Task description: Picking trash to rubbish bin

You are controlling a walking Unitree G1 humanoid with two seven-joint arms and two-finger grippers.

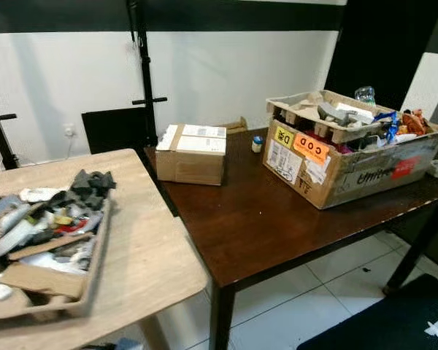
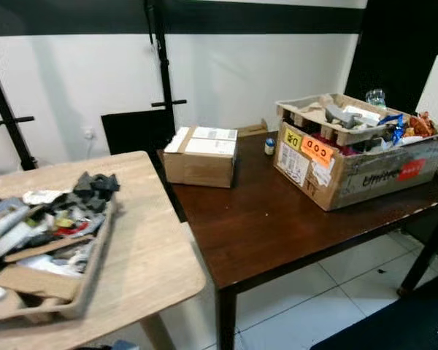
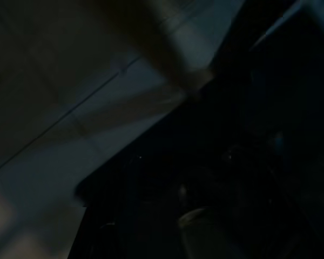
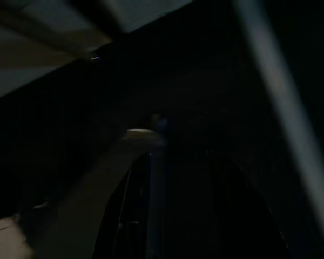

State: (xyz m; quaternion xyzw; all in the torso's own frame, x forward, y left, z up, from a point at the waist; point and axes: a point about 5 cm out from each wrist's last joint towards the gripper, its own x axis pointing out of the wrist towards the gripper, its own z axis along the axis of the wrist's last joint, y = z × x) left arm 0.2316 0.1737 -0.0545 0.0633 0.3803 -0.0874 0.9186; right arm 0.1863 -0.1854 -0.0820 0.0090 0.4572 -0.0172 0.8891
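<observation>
Head camera looks down on two worktops side by side. On the pale worktop (image 1: 153,248) sits a shallow cardboard tray (image 1: 95,270) heaped with trash (image 1: 51,219), gathered up for easy picking. The dark worktop (image 1: 277,219) carries a sealed small box (image 1: 193,153) and a big carton (image 1: 350,149) crammed with odds and ends. Both wrist views are too dark: I cannot tell either gripper's state.

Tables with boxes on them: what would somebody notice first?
Probably the big cardboard box heaped with odds and ends, on the right of the dark wooden table. Then the flat cardboard tray of mixed trash on the light wooden table at the left. A small closed carton sits at the dark table's far edge.
</observation>
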